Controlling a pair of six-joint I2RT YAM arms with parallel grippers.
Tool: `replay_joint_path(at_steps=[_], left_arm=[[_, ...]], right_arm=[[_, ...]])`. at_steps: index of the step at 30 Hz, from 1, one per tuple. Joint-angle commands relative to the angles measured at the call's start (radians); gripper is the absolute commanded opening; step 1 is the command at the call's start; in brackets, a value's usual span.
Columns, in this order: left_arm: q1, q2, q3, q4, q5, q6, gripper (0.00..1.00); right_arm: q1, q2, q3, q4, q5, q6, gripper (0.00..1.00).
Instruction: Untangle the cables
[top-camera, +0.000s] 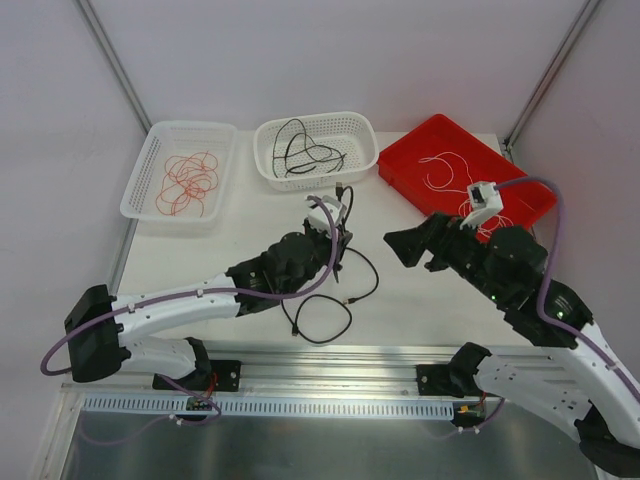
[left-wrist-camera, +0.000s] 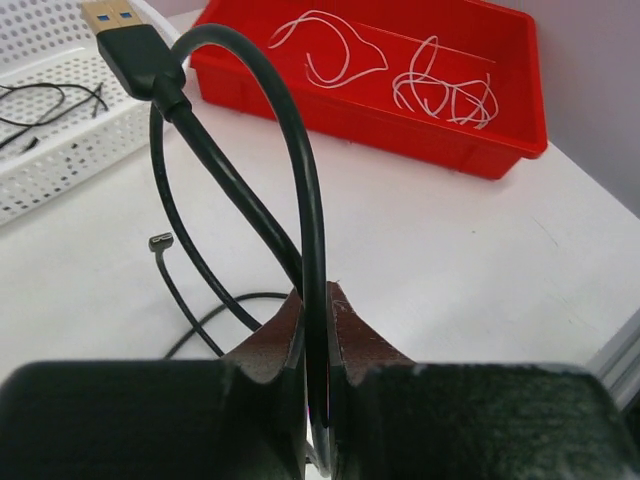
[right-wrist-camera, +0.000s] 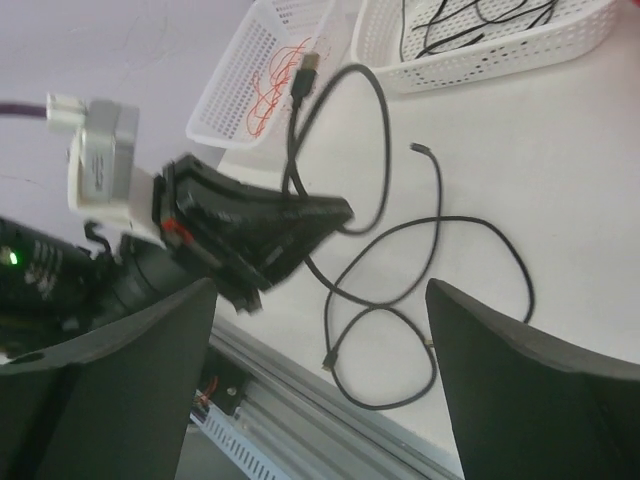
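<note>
A robotics laboratory test cell: the left arm (top-camera: 180, 308) and right arm (top-camera: 545, 300), white and black, are bolted to an aluminium rail (top-camera: 340, 362) along the near edge of a white table (top-camera: 400, 300), with a slotted cable duct (top-camera: 330, 407) nearer still. Plain pale panels (top-camera: 330, 50) framed by slim metal struts (top-camera: 108, 60) wall the bench in on the left, right and far sides. Purple harness leads (top-camera: 548, 225) trail along both arms. Along the far edge stand a white mesh basket (top-camera: 190, 127) of red-orange wires (top-camera: 185, 180) at left, a second white basket (top-camera: 315, 118) of black cords (top-camera: 305, 150) in the middle, and a red tray (top-camera: 405, 160) of white wires (top-camera: 440, 170) at right, sorted by colour.
</note>
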Motion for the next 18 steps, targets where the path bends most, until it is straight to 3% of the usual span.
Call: replay_joint_path(at_steps=[1, 6, 9, 18], left_arm=[[0.089, -0.031, 0.097, -0.073, 0.072, 0.038, 0.00], [0.264, -0.038, 0.271, -0.154, 0.310, 0.051, 0.00], [0.313, -0.015, 0.395, -0.200, 0.406, 0.076, 0.00], [0.571, 0.224, 0.752, -0.283, 0.689, 0.126, 0.00]], right_arm=[[0.004, -0.079, 0.015, -0.107, 0.100, -0.098, 0.90], [0.004, -0.208, -0.093, -0.133, 0.225, -0.144, 0.96], [0.004, -0.231, -0.151, -0.159, 0.262, -0.152, 0.98], [0.004, -0.239, -0.271, -0.194, 0.289, -0.155, 0.97]])
